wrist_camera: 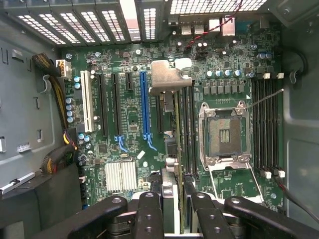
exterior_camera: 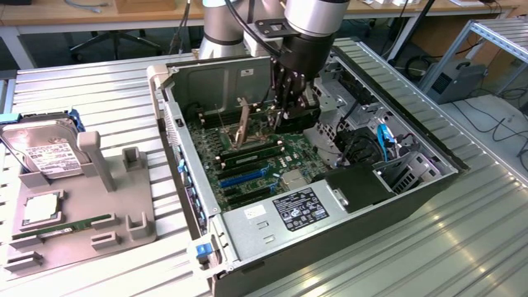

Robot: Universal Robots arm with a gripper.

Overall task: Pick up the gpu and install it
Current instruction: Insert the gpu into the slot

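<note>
table [exterior_camera: 462,247]: shiny grey metal with long ribs. Everything stands on it.
computer case [exterior_camera: 371,241]: a big dark box lying on its side, open on top, so you look right in.
robot arm [exterior_camera: 310,18]: silver and black. It stands behind the case in the exterior view and reaches down into it.
tray [exterior_camera: 140,232]: grey, with little posts and slots. It sits on the table beside the case, on the exterior view's left.
motherboard [exterior_camera: 247,167] [wrist_camera: 129,114]: the green board on the floor of the case, full of long slots.
power box [exterior_camera: 289,213]: silver, with a black and white label, at the near end of the case.
hard drive [exterior_camera: 46,154]: a silver box with a white label, at the far end of the tray.
gripper [exterior_camera: 289,102] [wrist_camera: 178,189]: black fingers pointing down at the board. They are partly closed and pinch the gpu [wrist_camera: 169,75] between them, one on each side.
gpu: a thin card held on its edge, inside the case, over the middle of the board. In the wrist view its silver end piece is at the end away from the fingers. Its thin edge runs between the blue slot [wrist_camera: 145,102] and the chip socket [wrist_camera: 224,132]. Whether it touches the board, I cannot tell.
chip socket: a square metal frame, open, with tiny gold dots inside.
blue slot: long and thin, with black slots on both sides.
memory stick [exterior_camera: 70,226]: narrow and green, lying in the near part of the tray.
chip [exterior_camera: 39,209]: a small silver square on the tray, between the hard drive and the memory stick.
</note>
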